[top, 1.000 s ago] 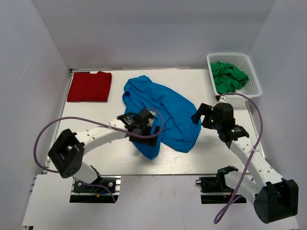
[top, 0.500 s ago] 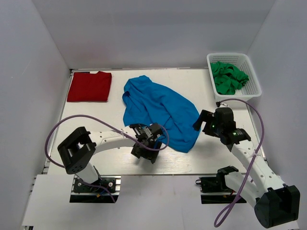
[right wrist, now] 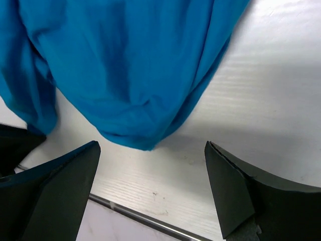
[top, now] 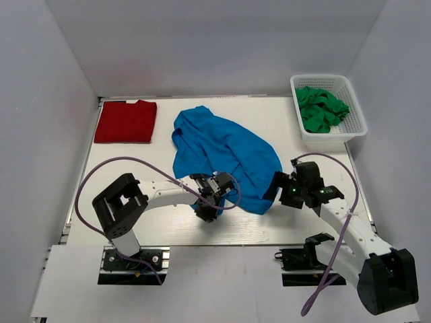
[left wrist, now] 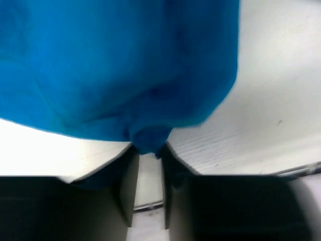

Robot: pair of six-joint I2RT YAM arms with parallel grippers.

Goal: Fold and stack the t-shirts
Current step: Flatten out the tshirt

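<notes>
1. The blue t-shirt (left wrist: 115, 65) is running off the top and left edges of the left wrist view, and it is smearing out of focus.
2. The left gripper (left wrist: 149, 150) is showing only dark, blurred fingers there. From above it is hiding its fingers under its own wrist and cable.
3. The right gripper (right wrist: 150, 150) is losing both fingers past the bottom edge of its wrist view, where the shirt is overrunning the top.
4. The green cloth (top: 322, 108) is lying bunched in the basket (top: 333, 139), too small to tell its pieces apart.
5. The red t-shirt (top: 126, 121) is hiding its lower folded layers.
</notes>
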